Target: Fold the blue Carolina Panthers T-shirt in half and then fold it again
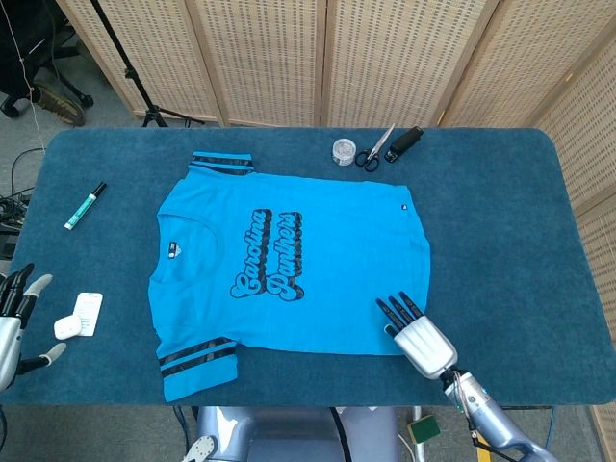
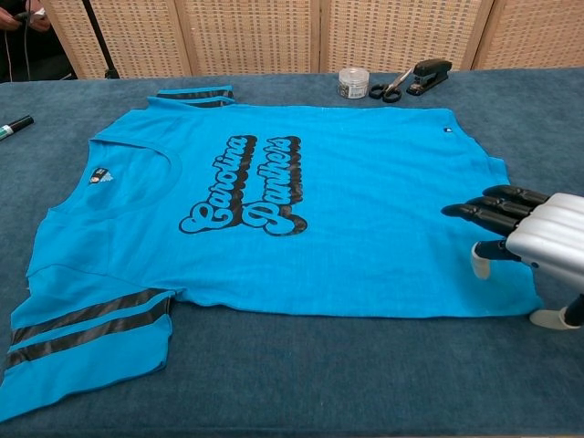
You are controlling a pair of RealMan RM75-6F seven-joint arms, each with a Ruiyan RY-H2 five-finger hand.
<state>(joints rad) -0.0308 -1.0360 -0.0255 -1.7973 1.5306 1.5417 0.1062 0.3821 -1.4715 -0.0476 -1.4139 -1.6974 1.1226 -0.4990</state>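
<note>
Bright blue cotton covers the middle of the table [image 1: 500, 212]: the Carolina Panthers T-shirt [image 1: 318, 241] lies flat and unfolded on the dark blue cloth top, print facing up, collar toward the left end and hem toward the right. Both sleeves carry dark stripes; one points to the far edge, the other to the near edge.

The right robot hand [image 1: 416, 334] sits over the near hem corner of the shirt. Its dark fingers [image 2: 488, 214] are stretched out straight, slightly apart, pointing across the fabric, and it holds nothing; in the chest view the thumb points down at the cloth, though I cannot tell whether it touches. The left robot hand [image 1: 17, 318] is at the near left edge of the table, well apart from the shirt, fingers spread and empty.

Just beside that hand lies a small white tag [image 1: 81, 316]. A black-capped marker [image 1: 85, 205] rests further back on the left. Beyond the shirt, near the far edge, stand a small clear jar, scissors [image 1: 375, 149] and a black stapler [image 1: 406, 141], close together.
</note>
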